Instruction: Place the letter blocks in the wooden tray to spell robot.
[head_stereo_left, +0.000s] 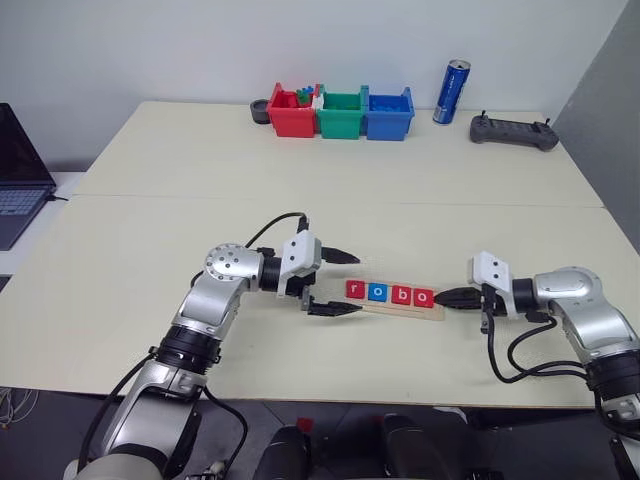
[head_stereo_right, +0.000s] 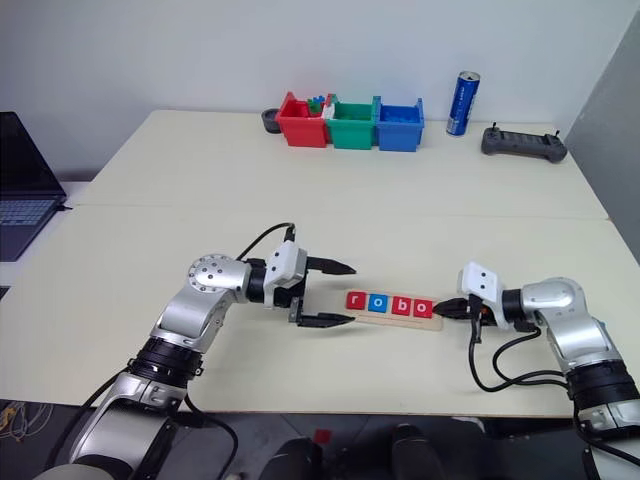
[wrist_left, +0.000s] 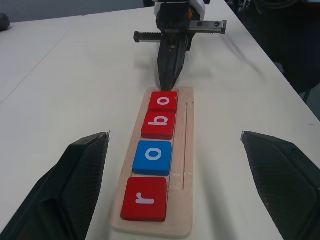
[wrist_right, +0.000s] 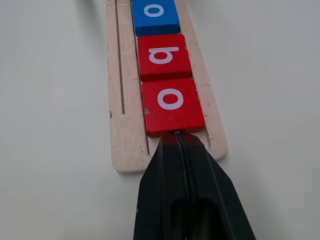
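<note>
While my right pincer (wrist_right: 176, 135) is clenched empty with its tip against the last "o" and my left pincer (head_stereo_left: 335, 283) is released, the wooden tray (wrist_left: 186, 165) on the worktop (head_stereo_left: 150, 230) holds four letter blocks (wrist_left: 152, 157), so I judge I next must fetch the "t".

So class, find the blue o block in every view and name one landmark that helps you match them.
Left eye view: blue o block, second from the tray's left end.
Right eye view: second in the row.
Left wrist view: between red r and red b.
Right wrist view: at the top edge, beyond red b.
Shared landmark: the wooden tray under the row.
</note>
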